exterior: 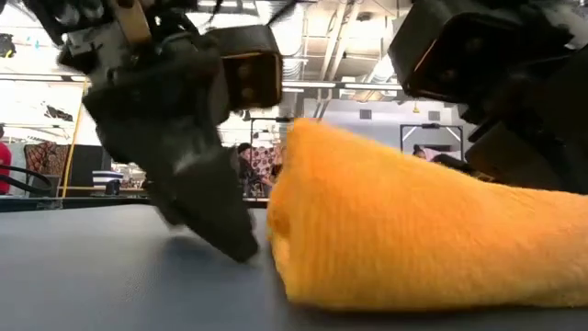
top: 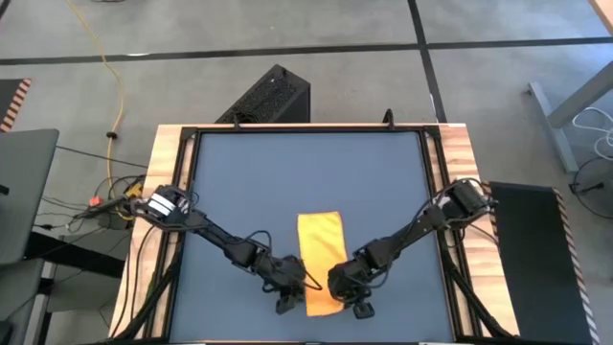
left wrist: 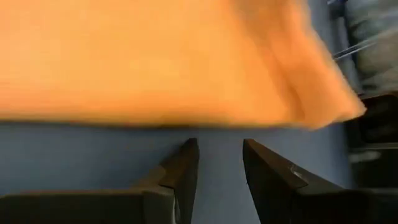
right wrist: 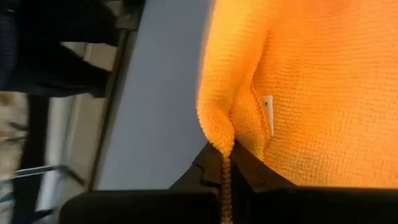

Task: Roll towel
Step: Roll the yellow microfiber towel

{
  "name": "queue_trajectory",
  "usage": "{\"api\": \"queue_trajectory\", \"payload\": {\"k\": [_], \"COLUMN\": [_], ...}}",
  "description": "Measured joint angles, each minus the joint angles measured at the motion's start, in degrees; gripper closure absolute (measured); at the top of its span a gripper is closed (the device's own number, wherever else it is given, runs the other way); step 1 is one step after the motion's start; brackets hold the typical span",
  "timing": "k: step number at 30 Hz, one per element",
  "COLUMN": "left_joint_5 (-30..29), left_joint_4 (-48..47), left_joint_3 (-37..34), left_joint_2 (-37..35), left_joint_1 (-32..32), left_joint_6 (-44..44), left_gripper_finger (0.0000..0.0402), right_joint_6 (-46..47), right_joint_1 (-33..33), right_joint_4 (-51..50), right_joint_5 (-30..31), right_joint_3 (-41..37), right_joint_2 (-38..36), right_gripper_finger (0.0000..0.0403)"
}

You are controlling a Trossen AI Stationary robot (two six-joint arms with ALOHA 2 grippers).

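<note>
The yellow-orange towel (top: 321, 251) lies as a narrow strip on the dark blue-grey tabletop (top: 249, 182), its long side running from far to near. In the low view its near end (exterior: 395, 230) bulges up in a thick hump. My left gripper (left wrist: 221, 165) is moving, part open, just above the table just left of that near end, with bare tabletop between its fingers. My right gripper (right wrist: 225, 171) is at the near end's right side, shut on the towel's edge. A small white label (right wrist: 268, 115) shows on the cloth close to it. My right gripper pinches a thin bunched fold of the towel's edge (right wrist: 221, 138) between its two fingers, at the right side of the near end. The fingers slant down from the table's right. The cloth beyond the pinch is puckered, and the towel's far part lies flat on the table.
A wooden frame with black rails (top: 436, 172) borders the tabletop. A black box (top: 273, 96) stands beyond the far edge, and cables (top: 110, 206) lie off the left side. Bare tabletop stretches on the far side of the towel.
</note>
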Motion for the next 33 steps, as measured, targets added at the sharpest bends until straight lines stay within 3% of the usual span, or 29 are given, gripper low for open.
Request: {"api": "queue_trajectory", "payload": {"k": [5, 13, 20, 23, 28, 33], "left_joint_5": [-12.96, -28.71, -29.89, -30.78, -37.59, -38.27], "left_joint_4": [-0.21, 4.96, 4.46, -2.29, -23.37, -40.69], "left_joint_3": [0.0, 0.17, 6.19, 12.89, 24.58, 29.78], "left_joint_2": [-6.17, -6.65, -2.16, 1.86, 5.4, 5.51], "left_joint_1": [-2.9, -11.61, -13.36, -13.36, -13.48, -14.49], "left_joint_6": [13.93, 32.24, 40.95, 47.4, 54.79, 62.11], "left_gripper_finger": [0.0285, 0.0285, 0.0285, 0.0285, 0.0285, 0.0285], "right_joint_6": [0.06, 2.94, 4.98, 6.34, 6.54, 7.04], "right_joint_1": [-1.83, -6.2, -9.36, -10.51, -10.83, -10.59], "right_joint_4": [0.69, 3.37, 3.79, 3.87, 4.05, 4.44], "right_joint_5": [-2.78, -9.21, -12.53, -13.84, -14.21, -14.24], "right_joint_3": [-0.11, -0.32, -0.33, -0.33, -0.33, -0.33], "right_joint_2": [0.29, 0.49, 0.49, 0.49, 0.49, 0.49], "right_gripper_finger": [0.0379, 0.0378, 0.0378, 0.0378, 0.0378, 0.0378]}}
